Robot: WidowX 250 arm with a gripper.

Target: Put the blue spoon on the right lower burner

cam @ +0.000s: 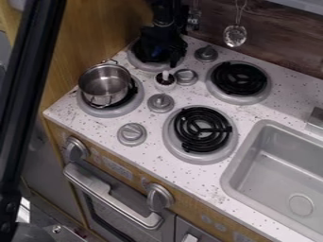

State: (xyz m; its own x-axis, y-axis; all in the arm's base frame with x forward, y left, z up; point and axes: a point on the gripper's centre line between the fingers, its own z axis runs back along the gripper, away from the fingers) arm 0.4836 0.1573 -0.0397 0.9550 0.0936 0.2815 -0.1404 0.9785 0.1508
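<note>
While the black pincer (167, 52) hangs over the far left burner (141, 64), a dark blue patch close against it is probably the blue spoon (157, 53), with the near right burner (202, 128) lying nearer and to the right of both. The pincer hides most of the spoon, so I cannot tell its long axis, nor whether the pincer is spread or closed on it.

A yellow-brown wood side wall (95, 33) stands by the speckled white counter (195, 177), and a dark brown wood wall (287, 45) rises behind the gray sink (268, 146).
</note>
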